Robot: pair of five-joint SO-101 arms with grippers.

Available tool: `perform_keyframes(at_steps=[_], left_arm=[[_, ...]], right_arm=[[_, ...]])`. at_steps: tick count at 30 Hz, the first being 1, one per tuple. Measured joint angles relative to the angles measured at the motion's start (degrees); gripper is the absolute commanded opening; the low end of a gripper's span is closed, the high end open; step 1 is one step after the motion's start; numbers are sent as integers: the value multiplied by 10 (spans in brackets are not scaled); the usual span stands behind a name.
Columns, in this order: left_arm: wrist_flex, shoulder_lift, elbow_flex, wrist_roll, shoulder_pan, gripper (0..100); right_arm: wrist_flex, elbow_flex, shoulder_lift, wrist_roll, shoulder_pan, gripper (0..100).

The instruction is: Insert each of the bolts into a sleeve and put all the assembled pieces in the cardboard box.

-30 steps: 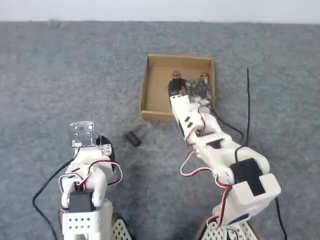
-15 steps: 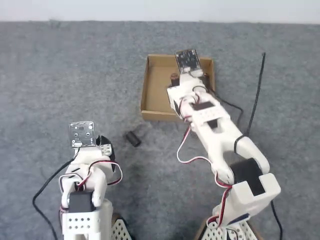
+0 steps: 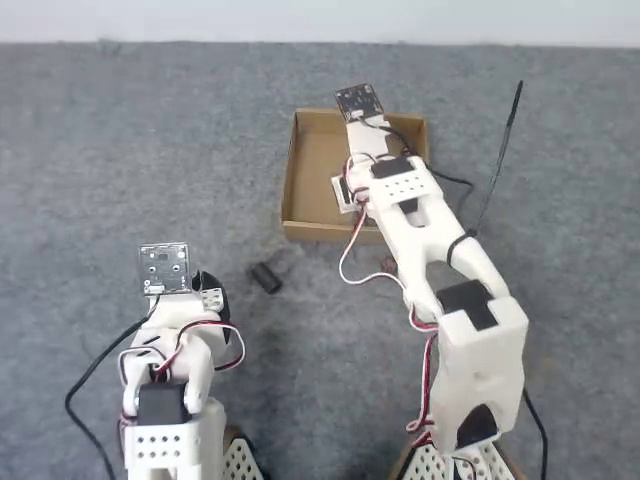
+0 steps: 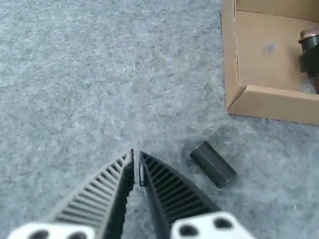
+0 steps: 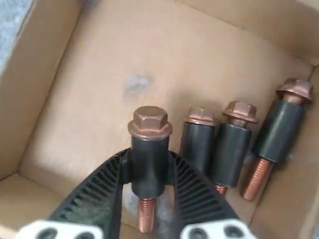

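Observation:
My right gripper (image 5: 148, 164) is shut on an assembled piece (image 5: 148, 157), a copper bolt in a black sleeve, held upright just above the floor of the cardboard box (image 5: 94, 84). Three more assembled pieces (image 5: 233, 144) lie side by side in the box beyond it. From above, the right arm (image 3: 400, 190) stretches over the box (image 3: 303, 170). A loose black sleeve (image 3: 266, 277) lies on the carpet in front of the box. My left gripper (image 4: 135, 160) is shut and empty, low over the carpet, with that sleeve (image 4: 213, 164) a short way off to its side.
Grey carpet (image 3: 150, 150) covers the table, with open room left of the box. A black cable (image 3: 500, 150) runs along the carpet right of the box. The box's near corner (image 4: 234, 94) stands beyond the loose sleeve.
The right arm has come down over the box and its wrist has turned, carrying the assembled piece deeper in. The left arm and the loose sleeve have stayed put.

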Motion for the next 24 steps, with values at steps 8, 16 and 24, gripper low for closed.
perform_keyframes(at_steps=[8, 16, 24], left_arm=[[0, 0, 0, 0, 0, 11], [0, 0, 0, 0, 0, 11], [-3, 0, 0, 0, -44, 11]], right_arm=[[72, -62, 16, 0, 0, 133], [110, -62, -11, 0, 0, 32], [247, -62, -120, 0, -40, 32]])
